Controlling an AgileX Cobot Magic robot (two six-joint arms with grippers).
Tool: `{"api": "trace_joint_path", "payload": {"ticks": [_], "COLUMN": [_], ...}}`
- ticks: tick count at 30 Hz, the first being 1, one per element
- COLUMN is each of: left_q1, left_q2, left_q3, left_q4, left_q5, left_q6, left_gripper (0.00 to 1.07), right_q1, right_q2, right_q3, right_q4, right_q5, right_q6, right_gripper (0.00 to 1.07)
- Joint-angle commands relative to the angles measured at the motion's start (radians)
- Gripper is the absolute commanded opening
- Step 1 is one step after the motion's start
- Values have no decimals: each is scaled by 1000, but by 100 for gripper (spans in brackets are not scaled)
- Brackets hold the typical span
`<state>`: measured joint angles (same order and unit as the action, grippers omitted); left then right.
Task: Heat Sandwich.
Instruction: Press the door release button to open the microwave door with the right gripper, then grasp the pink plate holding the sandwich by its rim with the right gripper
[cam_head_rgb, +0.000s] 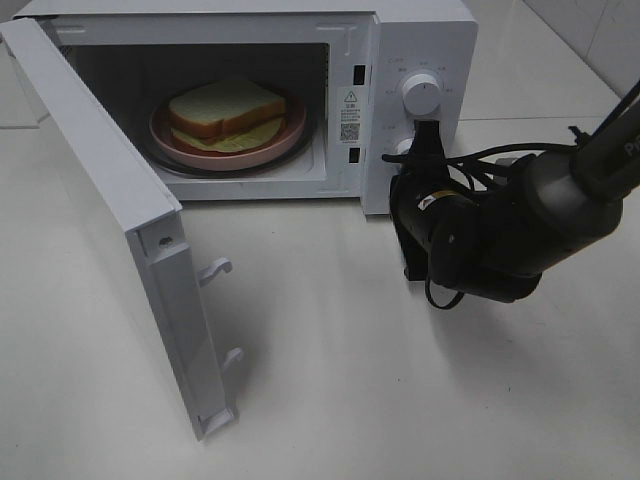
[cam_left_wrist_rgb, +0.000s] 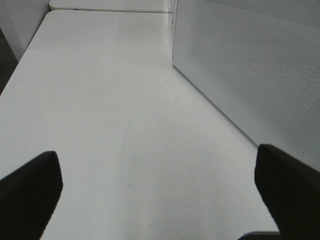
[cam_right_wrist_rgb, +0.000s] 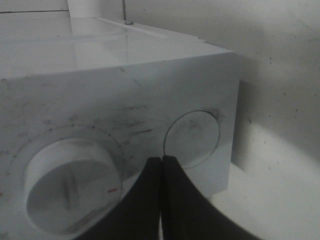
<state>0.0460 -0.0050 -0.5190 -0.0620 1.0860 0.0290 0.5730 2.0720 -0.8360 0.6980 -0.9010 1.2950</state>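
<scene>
I'm holding my right gripper (cam_right_wrist_rgb: 161, 162) pinched shut and empty at the microwave (cam_head_rgb: 440, 40) panel, while the left gripper (cam_left_wrist_rgb: 160, 190) is gaping, empty. The sandwich (cam_head_rgb: 225, 112) is sitting inside, off to the right gripper's left. It's looking soft, light and squashable, so I'm judging its plate (cam_head_rgb: 290, 140) rim the safer hold.

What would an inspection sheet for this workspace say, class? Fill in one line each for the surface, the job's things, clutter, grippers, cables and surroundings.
Surface: white table, bare in front of the oven.
Job's things: sandwich sits on a pink plate inside the microwave; its door stands wide open.
Clutter: nothing seen.
Grippers: left gripper open, over bare table, holding nothing. Right gripper shut and empty, tips close to the control panel beside a dial; contact cannot be told.
Cables: black cables loop off the right arm in front of the panel.
Surroundings: white table running on behind the microwave to a plain grey edge.
</scene>
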Motion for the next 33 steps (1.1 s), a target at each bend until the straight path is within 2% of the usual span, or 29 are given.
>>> {"api": "trace_joint_path", "payload": {"ticks": [1,15,17,24,29,33], "left_q1": [3,3,3,3,3,3], "left_q2": [-6,-6,-6,-6,-6,-6], "left_q3": [4,4,4,4,4,4], "left_q4": [-1,-1,-1,-1,-1,-1], "left_q5": [-12,-12,-12,-12,-12,-12], "left_q6": [-3,-3,-3,-3,-3,-3], "left_gripper": [98,98,98,98,98,98], "right_q1": [4,4,4,0,0,-13], "right_q2": [-36,-226,-273,-352,-437,-479], "right_q3": [33,151,164,174,174,173], "right_q4": [-17,-41,-40,-39,-41,-54], "right_q5": [16,221,302,403,558,648], "right_q6": [-1,-148,-240,-400,-668,-794], "right_gripper": [0,2,3,3,3,3]}}
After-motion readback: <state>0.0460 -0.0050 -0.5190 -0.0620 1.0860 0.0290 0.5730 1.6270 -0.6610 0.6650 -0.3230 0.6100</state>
